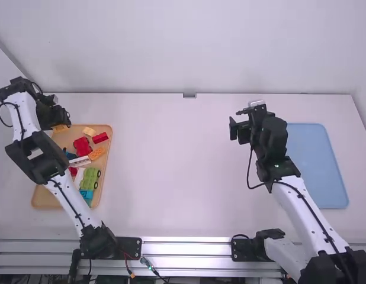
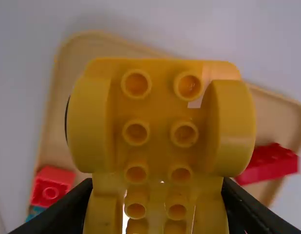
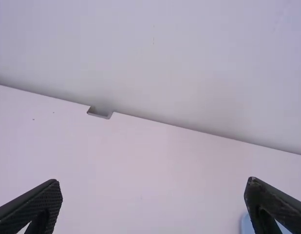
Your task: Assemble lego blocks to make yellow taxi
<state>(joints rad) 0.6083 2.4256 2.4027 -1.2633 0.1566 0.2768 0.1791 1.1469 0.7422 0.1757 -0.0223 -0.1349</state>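
The left end effector (image 1: 60, 123) is pinching the yellow block (image 2: 162, 114), with one black finger pressed on each side of it. This block has two rows of round studs, and at its sides there are two big rounded parts. It is held above the far left part of the tan tray (image 1: 38, 197), which lies on the left side of the counter (image 1: 171, 177). In the tray, near the held block, there is a pale yellow block (image 1: 89, 132). A little closer to the arm bases, a red brick (image 1: 100, 138) and a red piece (image 1: 82, 146) lie, and just beside them the orange block (image 1: 97, 154). Next comes a long white block (image 1: 80, 161), with a dark blue piece (image 1: 70, 155) near its left end. Then there is a green piece (image 1: 89, 177) with black wheels, and beside it a white piece (image 1: 79, 177). The teal block (image 1: 87, 194) is at the near part of the tray. Well apart from all this, the right end effector (image 1: 235, 122) has its two fingers widely spread, and it is above the counter. To the right of it, the blue tray (image 1: 317, 165) lies flat on the counter.
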